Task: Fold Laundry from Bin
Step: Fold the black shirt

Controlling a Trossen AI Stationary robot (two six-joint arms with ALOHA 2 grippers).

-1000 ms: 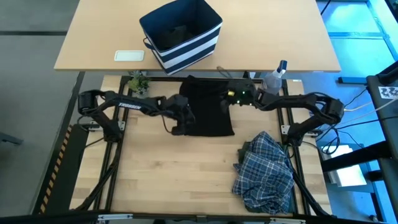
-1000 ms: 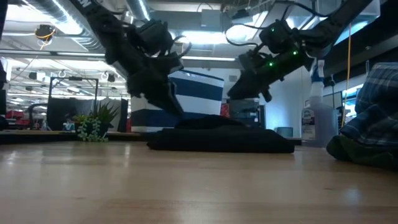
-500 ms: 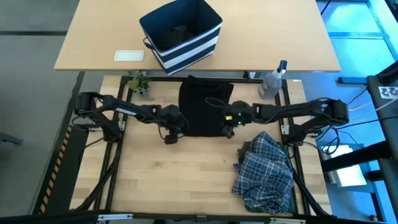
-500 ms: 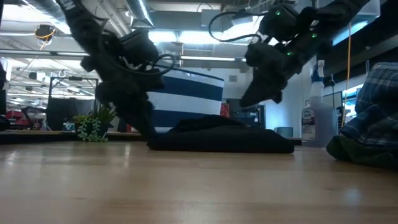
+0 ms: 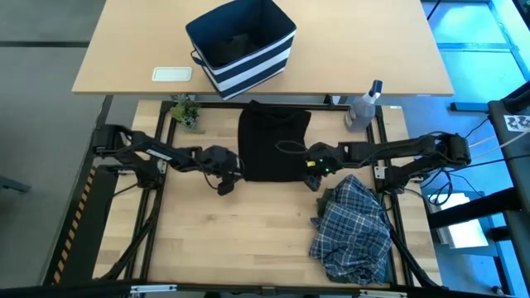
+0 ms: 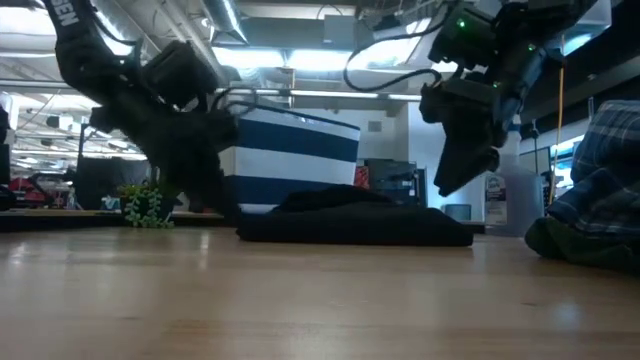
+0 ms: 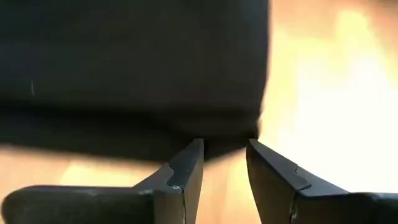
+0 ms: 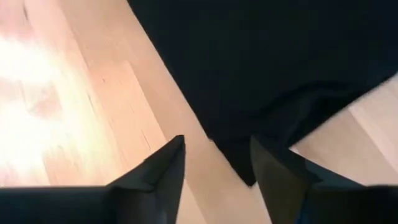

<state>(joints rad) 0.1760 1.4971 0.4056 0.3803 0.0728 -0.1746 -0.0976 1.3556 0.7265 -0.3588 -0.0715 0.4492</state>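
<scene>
The black garment point(image 5: 273, 141) lies folded flat in a rectangle on the table's middle; it also shows in the low view point(image 6: 355, 222). My left gripper point(image 5: 228, 180) point(image 7: 224, 149) stands open, low at its near left corner. My right gripper point(image 5: 314, 179) point(image 8: 217, 146) is open, slanting down above the near right corner point(image 8: 249, 171), clear of it in the low view point(image 6: 447, 185). The plaid shirt point(image 5: 352, 233) lies crumpled at the near right. The striped bin point(image 5: 242, 43) stands on the far table. My left gripper's fingertips point(image 7: 194, 152) stand right at the edge of the black garment's near left corner point(image 7: 224, 127), slanting down from the near left. Whether they touch the cloth, I cannot tell.
A clear spray bottle point(image 5: 364, 103) stands at the far right beside the garment, and a small plant point(image 5: 184, 110) at the far left. A white flat object point(image 5: 172, 74) lies on the far table. Bare wood lies near the front, left of the plaid shirt.
Both grippers have drawn back toward the table's near edge, from over the black garment to its two near corners. My left gripper has sunk toward the table. My right gripper has tipped more steeply downward. The garment has stayed flat in place.
</scene>
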